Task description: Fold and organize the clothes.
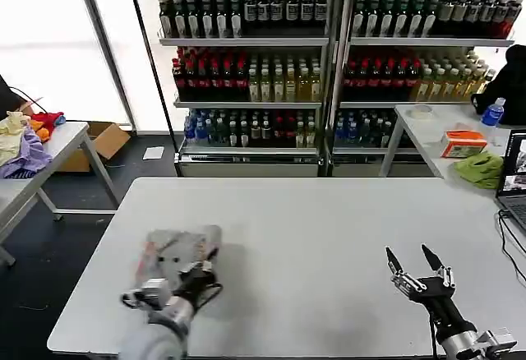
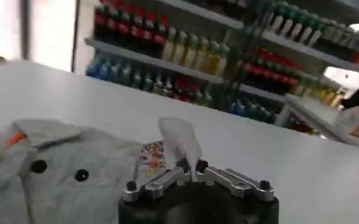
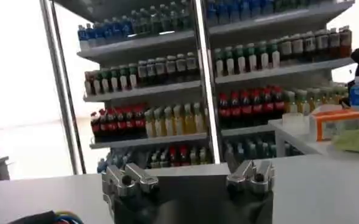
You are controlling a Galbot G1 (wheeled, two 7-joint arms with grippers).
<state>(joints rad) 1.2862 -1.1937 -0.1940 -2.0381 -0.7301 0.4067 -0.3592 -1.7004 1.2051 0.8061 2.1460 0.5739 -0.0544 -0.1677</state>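
White table (image 1: 329, 237) | left claw (image 1: 200, 275) pinching folded grey shirt (image 1: 168, 249)

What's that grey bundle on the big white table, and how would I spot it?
On the white table in front of the drink shelves, look to the near left part. There lies a folded light grey shirt, with the left end effector right at it. Its dark buttons, orange-lined collar and small coloured print set it apart from the green cloth on the side table.
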